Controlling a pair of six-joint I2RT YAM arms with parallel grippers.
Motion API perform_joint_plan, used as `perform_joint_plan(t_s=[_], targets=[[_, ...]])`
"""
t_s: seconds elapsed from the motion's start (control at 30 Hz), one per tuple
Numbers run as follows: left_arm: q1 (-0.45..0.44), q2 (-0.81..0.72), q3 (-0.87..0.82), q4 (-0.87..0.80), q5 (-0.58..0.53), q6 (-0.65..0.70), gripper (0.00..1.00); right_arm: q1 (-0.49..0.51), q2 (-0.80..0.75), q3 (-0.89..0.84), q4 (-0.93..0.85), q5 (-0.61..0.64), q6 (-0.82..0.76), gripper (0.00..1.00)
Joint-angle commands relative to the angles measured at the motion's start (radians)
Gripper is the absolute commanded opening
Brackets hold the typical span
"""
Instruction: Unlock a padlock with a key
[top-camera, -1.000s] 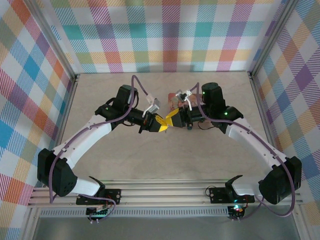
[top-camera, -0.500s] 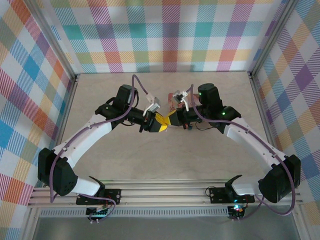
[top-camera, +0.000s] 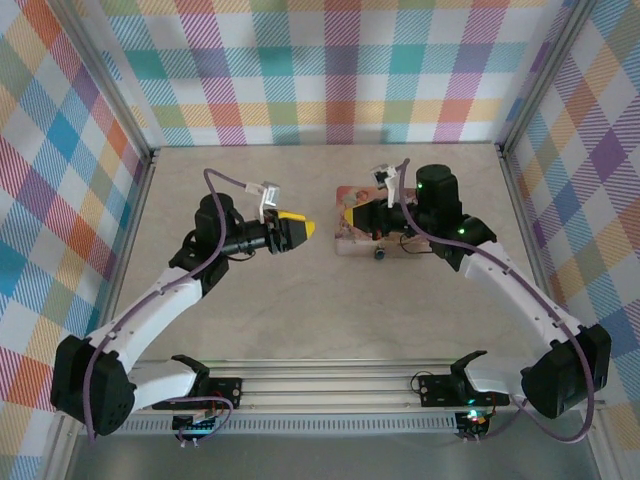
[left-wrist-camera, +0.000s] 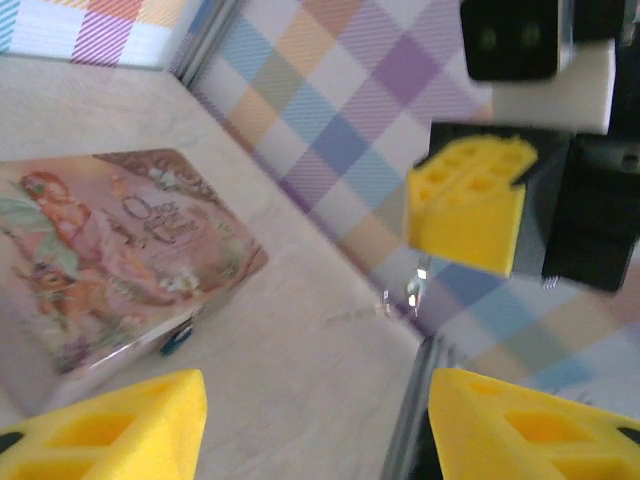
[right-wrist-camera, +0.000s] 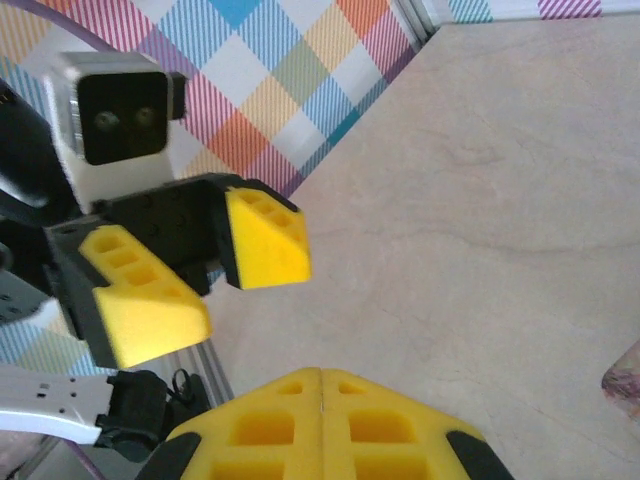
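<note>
Beside the near rim of the pink floral tin box (left-wrist-camera: 120, 250), the padlock (left-wrist-camera: 177, 338) lay mostly hidden. From the left wrist only a sliver of its blue body peeped out where tin met table (top-camera: 300, 310), and its shackle could not be made out. That view was blurred, and the tin was cut off at the picture's left edge. A thin silvery thing (left-wrist-camera: 412, 292) hung just under the right gripper (right-wrist-camera: 320, 400), too smeared to name, and whether it was the key could not be told. From the right wrist the tin showed only as a corner at the picture's right edge.

Seen from above, the left arm reached forward from its base with the elbow out to the left and the wrist turned inward. The left gripper (top-camera: 300, 230) pointed right toward the tin, its yellow fingers spread apart with nothing between them. The right arm mirrored it, elbow out to the right and forearm bent inward. Its gripper pointed left above the tin with its fingers pressed together. What, if anything, sat pinched in them could not be seen. The two grippers faced each other, well apart, with bare table between.
</note>
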Motion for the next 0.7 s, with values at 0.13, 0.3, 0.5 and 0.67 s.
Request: perform_joint_plan(t_s=[0.13,0.3,0.5,0.67], targets=[[-0.065,0.058,-0.056,0.434,0.003,-0.323,0.59,-0.008,0.042,-0.005,0.149,-0.086,0.154,0.0],[-0.097,0.125,-0.049,0.538,0.026,-0.381,0.57,-0.012,0.055,-0.005,0.195,-0.118,0.217,0.0],[-0.123,0.164,-0.018,0.526,0.035,-0.361,0.49,-0.012,0.052,-0.025,0.24,-0.127,0.258,0.0],[-0.131,0.18,-0.001,0.53,0.051,-0.362,0.46,-0.012,0.049,-0.032,0.251,-0.128,0.265,0.0]])
